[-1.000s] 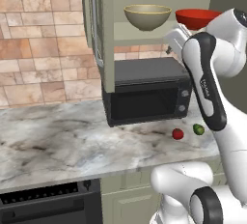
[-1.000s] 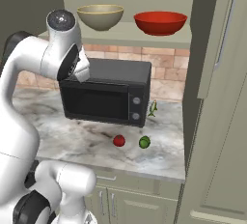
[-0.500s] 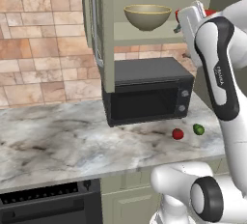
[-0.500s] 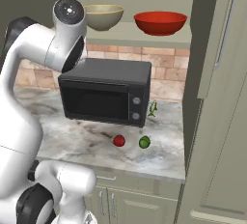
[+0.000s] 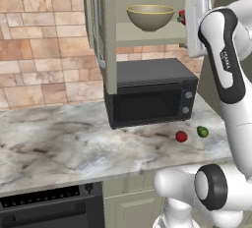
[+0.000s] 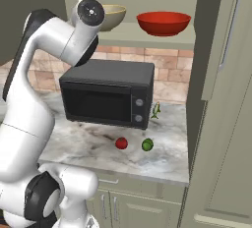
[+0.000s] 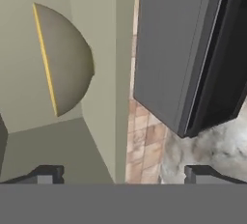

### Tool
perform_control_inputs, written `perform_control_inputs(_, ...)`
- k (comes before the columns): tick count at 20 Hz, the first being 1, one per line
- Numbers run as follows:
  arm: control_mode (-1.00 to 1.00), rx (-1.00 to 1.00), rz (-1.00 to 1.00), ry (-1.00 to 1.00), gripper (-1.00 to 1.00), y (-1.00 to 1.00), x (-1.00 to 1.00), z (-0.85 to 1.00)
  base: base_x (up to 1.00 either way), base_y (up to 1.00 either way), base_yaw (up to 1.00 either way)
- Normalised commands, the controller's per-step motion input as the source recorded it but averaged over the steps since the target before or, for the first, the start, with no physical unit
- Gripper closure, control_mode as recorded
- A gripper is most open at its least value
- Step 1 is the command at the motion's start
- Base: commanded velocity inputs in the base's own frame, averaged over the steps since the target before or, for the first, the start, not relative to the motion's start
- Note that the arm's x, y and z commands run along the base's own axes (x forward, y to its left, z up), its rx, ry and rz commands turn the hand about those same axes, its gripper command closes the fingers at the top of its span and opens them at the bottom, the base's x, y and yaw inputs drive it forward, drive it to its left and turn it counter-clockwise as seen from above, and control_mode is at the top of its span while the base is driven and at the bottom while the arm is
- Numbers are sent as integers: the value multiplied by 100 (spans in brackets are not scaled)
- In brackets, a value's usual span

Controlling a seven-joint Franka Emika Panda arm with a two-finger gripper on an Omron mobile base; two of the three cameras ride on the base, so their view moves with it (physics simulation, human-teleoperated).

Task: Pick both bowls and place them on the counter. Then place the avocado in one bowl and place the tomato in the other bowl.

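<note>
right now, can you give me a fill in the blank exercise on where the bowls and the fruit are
1. The tan-olive bowl and the red bowl both sit on the cabinet ____.
2. The tomato and the avocado lie on the ____ in front of the microwave.
3. In the right base view, the avocado lies to the ____ of the tomato.
4. The pincer is ____.

Missing words: shelf; counter; right; open

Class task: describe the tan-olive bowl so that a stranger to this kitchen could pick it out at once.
Find the black microwave on the marble counter; just above it is an open cabinet shelf. Two bowls sit there side by side. The tan-olive bowl is the deeper one with a pale yellow rim, unlike the shallower glossy red bowl.
</note>
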Motion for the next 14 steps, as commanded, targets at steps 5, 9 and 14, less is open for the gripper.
perform_control_inputs(5,-100,5,0,-5,-100,-5,31,37,0,0,0)
perform_control_inputs(9,-100,0,-1,-1,-100,-9,20,39,0,0,0)
perform_control_inputs(14,-100,-2,-7,0,-100,-9,41,5,0,0,0)
